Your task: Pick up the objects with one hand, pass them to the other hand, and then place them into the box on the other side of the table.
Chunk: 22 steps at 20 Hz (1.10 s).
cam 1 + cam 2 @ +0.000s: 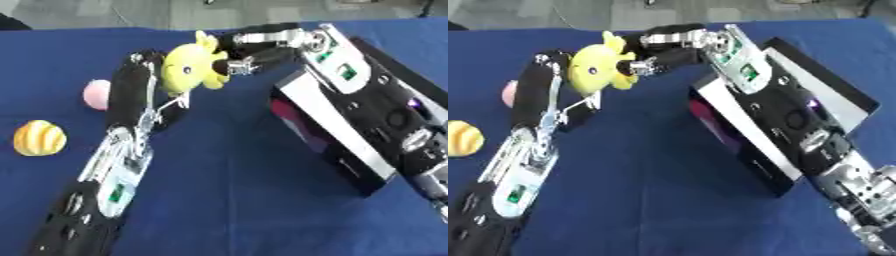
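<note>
A yellow plush toy (192, 66) hangs above the blue table (236, 200) between both hands. My left hand (140, 75) comes up from the lower left and holds the toy's left side, its fingers partly hidden behind the plush. My right hand (249, 50) reaches in from the right, and its open fingers (645, 65) are at the toy's right side. The black box (328, 132), white-edged with magenta on its outer side, lies on the right under my right forearm. A pink ball (94, 94) and a yellow striped toy bread roll (38, 138) lie at the left.
My right forearm (376, 110) covers much of the box's top. My left forearm (114, 175) runs along the lower left. A grey floor strip (131, 12) shows beyond the table's far edge.
</note>
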{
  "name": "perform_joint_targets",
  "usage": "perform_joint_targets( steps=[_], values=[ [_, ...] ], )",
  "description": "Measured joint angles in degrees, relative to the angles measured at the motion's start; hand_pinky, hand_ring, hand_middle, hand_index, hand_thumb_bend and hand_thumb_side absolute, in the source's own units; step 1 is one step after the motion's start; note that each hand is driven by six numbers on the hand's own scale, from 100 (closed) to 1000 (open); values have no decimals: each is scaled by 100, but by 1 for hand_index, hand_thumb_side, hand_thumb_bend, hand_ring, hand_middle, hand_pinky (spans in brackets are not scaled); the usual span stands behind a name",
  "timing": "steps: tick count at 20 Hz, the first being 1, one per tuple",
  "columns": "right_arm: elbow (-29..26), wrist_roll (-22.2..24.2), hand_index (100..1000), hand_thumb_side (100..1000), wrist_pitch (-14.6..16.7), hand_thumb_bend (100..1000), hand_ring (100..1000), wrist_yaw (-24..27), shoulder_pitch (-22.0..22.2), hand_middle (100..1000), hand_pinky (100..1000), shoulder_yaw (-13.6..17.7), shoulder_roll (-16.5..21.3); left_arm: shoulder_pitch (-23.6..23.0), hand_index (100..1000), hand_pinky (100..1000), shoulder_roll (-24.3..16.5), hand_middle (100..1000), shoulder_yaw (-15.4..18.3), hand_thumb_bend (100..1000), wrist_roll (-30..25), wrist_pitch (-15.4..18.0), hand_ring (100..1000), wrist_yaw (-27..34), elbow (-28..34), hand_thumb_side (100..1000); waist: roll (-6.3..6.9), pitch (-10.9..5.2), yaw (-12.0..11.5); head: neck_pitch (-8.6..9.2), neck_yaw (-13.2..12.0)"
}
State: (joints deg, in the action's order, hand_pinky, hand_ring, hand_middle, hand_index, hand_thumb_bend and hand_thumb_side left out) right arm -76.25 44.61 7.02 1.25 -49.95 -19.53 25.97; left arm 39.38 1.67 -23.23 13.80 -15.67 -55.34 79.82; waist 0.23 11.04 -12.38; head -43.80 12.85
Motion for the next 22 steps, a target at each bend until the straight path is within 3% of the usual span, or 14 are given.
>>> perform_joint_targets(
  steps=[8, 17, 20, 22],
  values=[
    [33, -39, 1000, 673, -92, 100, 1000, -106, -47, 1000, 1000, -2, -53, 73, 568, 723, 97, 468, -77, 100, 13, 86, 671, -69, -22, 100, -52, 0, -118, 0, 151],
    [66, -195, 1000, 552, -323, 100, 1000, -111, -48, 1000, 1000, -2, -55, 107, 574, 723, 146, 470, -137, 100, -17, 155, 672, -157, -19, 100, -65, 1, -149, 0, 280],
    [65, -238, 999, 450, -470, 100, 1000, -4, -48, 955, 1000, -2, -55, 112, 582, 723, 149, 470, -140, 100, -41, 157, 671, -203, -20, 100, -65, 1, -152, 0, 294],
    [61, -251, 921, 321, -584, 100, 1000, 94, -47, 877, 1000, -4, -55, 120, 591, 722, 151, 471, -148, 100, -49, 151, 670, -230, -22, 100, -65, 1, -155, 0, 294]
  ],
)
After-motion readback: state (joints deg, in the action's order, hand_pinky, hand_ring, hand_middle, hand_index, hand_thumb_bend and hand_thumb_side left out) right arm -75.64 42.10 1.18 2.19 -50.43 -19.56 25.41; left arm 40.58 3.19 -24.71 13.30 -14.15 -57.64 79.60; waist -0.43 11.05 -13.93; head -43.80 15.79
